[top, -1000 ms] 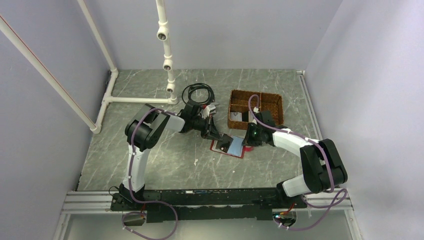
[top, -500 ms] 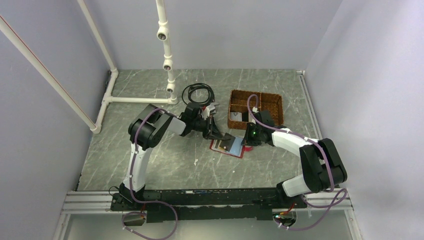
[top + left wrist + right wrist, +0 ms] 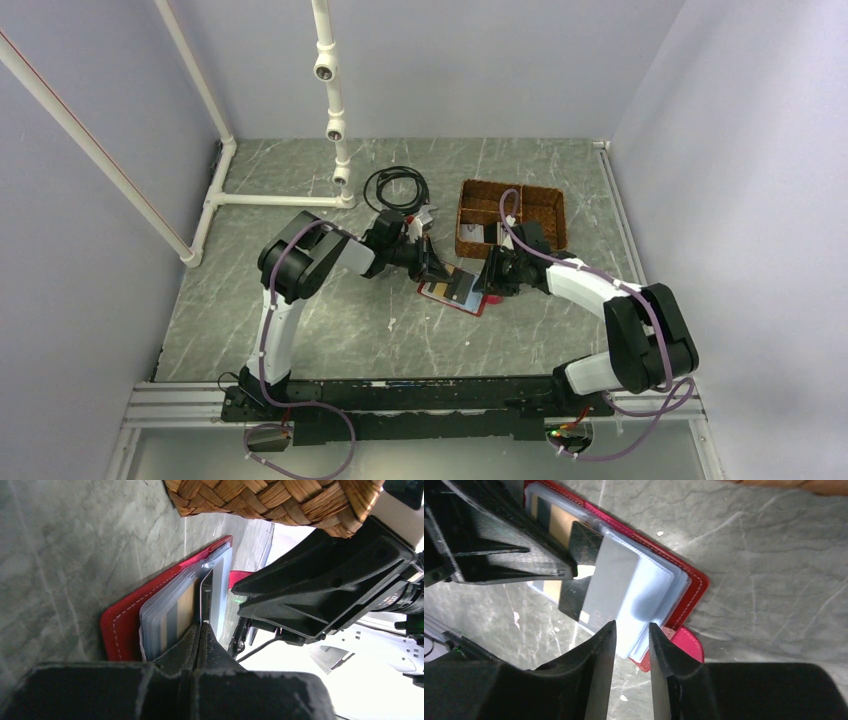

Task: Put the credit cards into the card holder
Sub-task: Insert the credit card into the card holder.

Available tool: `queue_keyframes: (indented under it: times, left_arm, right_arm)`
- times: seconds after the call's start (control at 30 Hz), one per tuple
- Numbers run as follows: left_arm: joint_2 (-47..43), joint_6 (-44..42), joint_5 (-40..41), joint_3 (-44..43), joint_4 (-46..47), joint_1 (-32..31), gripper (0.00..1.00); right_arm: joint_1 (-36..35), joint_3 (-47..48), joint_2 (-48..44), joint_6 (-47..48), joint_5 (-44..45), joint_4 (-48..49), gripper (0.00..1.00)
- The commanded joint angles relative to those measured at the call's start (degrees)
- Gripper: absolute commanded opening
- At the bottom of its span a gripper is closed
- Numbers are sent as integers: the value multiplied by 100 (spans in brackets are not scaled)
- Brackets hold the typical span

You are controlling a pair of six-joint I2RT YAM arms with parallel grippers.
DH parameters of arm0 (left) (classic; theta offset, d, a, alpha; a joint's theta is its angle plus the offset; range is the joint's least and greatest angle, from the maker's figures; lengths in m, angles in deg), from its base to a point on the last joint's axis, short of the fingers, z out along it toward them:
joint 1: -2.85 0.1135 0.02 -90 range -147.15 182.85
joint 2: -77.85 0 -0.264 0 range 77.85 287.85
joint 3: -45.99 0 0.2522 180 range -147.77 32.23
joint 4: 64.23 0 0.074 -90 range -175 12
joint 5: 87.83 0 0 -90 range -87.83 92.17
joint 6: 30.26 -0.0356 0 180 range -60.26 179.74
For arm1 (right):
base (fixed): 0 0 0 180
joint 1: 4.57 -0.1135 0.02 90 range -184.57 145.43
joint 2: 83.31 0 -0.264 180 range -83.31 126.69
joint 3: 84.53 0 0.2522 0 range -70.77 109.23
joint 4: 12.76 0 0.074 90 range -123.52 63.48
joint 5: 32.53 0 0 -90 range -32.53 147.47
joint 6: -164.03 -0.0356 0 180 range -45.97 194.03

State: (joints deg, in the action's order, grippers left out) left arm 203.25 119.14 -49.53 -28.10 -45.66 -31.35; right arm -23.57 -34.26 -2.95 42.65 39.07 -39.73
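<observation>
Card holder [image 3: 649, 587] open; left jaws pinch dark card's [image 3: 583, 547] edge

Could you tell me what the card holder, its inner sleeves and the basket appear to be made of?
Card holder: red leather or imitation, matte, white stitched edge.
Sleeves: clear, glossy soft plastic; cards show through.
Basket: woven brown wicker, visible plaited strands.

Nothing legible: the dark card [image 3: 585, 542], the grey card [image 3: 616, 585], the red wallet [image 3: 696, 582] and the basket [image 3: 280, 500] show no readable words, numbers or brands.
</observation>
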Motion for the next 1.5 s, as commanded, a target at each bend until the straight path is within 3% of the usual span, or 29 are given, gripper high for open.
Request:
queue_keyframes:
  times: [0.0,0.4,0.53,0.6,0.73,0.83,0.97,1.37,1.47]
  left_arm:
    - [-186,-382,374,-26,-414,-201,0]
    - [-212,-575,882,-227,-582,-698,0]
    - [-274,-288,1016,-90,-216,-837,0]
    - [-395,-240,1115,15,-156,-902,7]
    - [-777,-343,1228,63,-712,-903,29]
    - [-1036,-643,1354,14,-1366,-902,41]
    - [-1067,-972,1389,-126,-2006,-859,40]
    - [-769,-932,1230,-610,-1665,-1252,37]
    - [-924,-807,1227,-402,-1733,-1166,41]
  right_arm:
    - [74,-58,-100,-166,-315,54,33]
    - [427,-61,324,231,-845,536,41]
    - [437,-41,479,201,-1256,710,41]
    - [446,-30,438,170,-1438,732,42]
    - [562,76,254,328,-1193,262,46]
    - [799,27,141,379,-1222,75,52]
    - [860,-45,89,324,-1354,136,53]
    - [691,-484,325,-530,-2047,1247,46]
    - [827,-480,117,-336,-1738,929,47]
